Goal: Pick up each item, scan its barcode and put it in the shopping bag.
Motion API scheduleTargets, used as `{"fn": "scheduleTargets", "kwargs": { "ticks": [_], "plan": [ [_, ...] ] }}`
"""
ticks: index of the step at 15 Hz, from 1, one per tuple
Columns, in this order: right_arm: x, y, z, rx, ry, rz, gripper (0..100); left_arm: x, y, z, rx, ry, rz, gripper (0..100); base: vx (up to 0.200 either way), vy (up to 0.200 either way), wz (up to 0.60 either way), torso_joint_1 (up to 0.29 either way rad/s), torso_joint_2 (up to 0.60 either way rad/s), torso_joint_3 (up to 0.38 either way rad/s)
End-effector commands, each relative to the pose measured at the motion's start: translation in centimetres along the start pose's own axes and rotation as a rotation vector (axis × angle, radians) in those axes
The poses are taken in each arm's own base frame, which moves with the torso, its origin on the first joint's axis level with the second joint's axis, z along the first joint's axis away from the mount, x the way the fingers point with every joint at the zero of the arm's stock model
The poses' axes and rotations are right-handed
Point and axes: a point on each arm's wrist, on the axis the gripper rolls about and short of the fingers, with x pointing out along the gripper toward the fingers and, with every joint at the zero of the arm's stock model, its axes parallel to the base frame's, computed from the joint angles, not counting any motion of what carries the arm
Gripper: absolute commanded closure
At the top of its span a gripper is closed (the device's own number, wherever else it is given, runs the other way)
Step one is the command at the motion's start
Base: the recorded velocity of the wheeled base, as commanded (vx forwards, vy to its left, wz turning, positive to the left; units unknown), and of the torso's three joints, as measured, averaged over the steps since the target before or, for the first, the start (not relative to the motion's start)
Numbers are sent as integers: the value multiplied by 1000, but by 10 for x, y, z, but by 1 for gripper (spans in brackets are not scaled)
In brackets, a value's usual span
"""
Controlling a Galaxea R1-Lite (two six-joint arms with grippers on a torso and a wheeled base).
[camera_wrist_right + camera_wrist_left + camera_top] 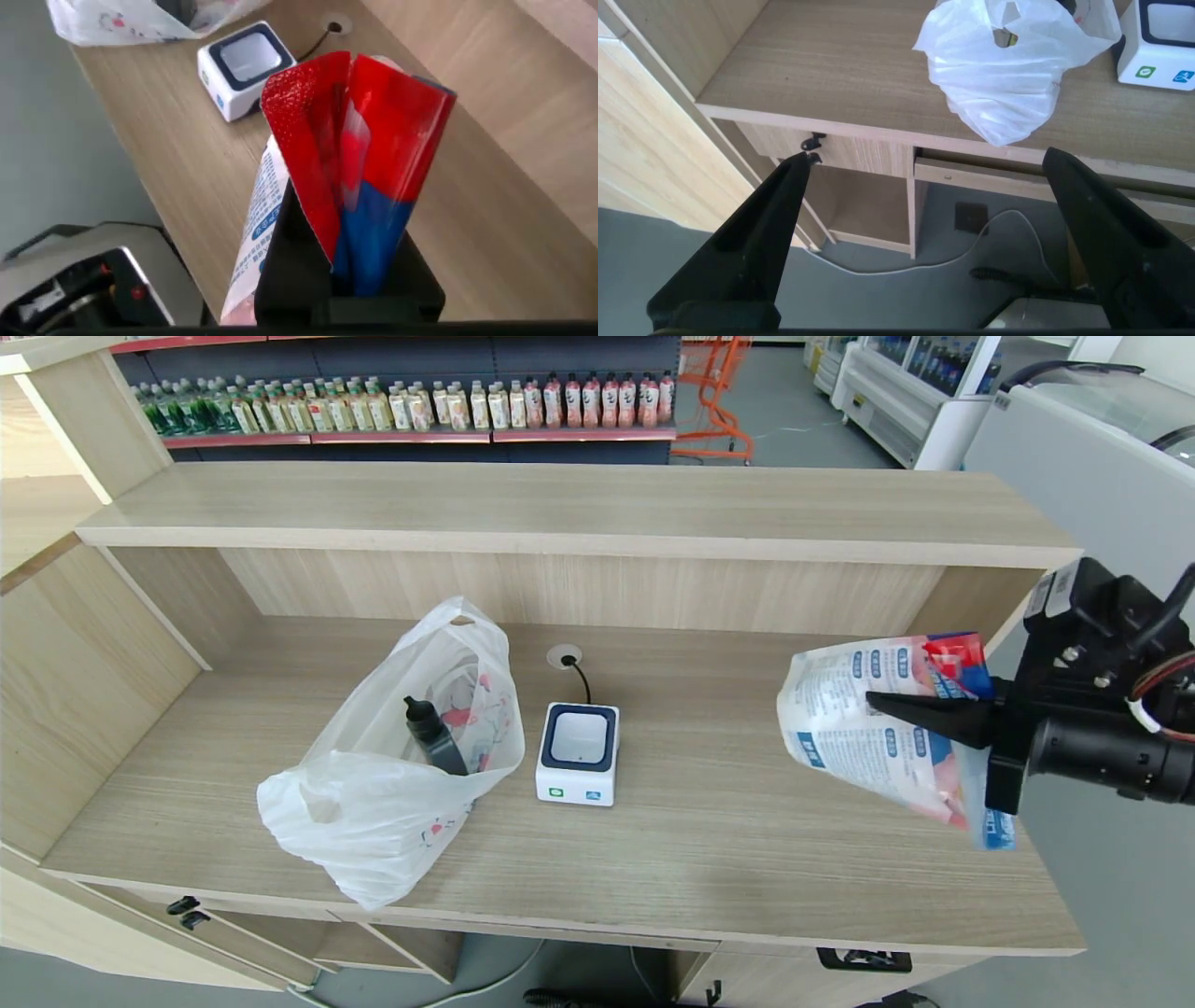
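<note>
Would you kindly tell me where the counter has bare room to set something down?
The widest bare patch of counter lies between the scanner and the right end, near the held pouch. The back-left corner behind the shopping bag is free too. Bag and scanner crowd the left-centre.

A light wooden counter (747, 840) with a raised back ledge spans the middle of the frame. Behind it, a shelf of bottles (420, 406) lines the upper left. An orange cart (717, 401) and chest freezers (901, 397) stand on grey floor (794, 425) at upper right.

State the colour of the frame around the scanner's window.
Dark blue, on a white body; the scanner shows best in the head view.
</note>
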Motion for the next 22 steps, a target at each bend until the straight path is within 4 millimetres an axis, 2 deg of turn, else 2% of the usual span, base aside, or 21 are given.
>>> {"fn": "scheduleTargets", "kwargs": {
  "ticks": [1,5,10,12,17,22],
  "plan": [
    [-16,-2,0,-82,26,-85,100,0,0,0,0,0,1,0,0,0,0,0,0,0],
    [-20,-3,1,-274,67,-136,100,0,0,0,0,0,1,0,0,0,0,0,0,0],
    [-26,5,3,-298,52,-117,100,0,0,0,3,0,1,0,0,0,0,0,0,0],
    [-27,15,3,-298,34,-78,100,0,0,0,-2,0,1,0,0,200,0,0,2,0],
    [-19,17,5,-247,8,-24,100,0,0,0,-5,0,1,0,0,200,0,3,3,2],
    [-7,6,-4,-200,42,-21,100,0,0,0,1,0,1,0,0,200,0,0,1,2]
  ]
}}
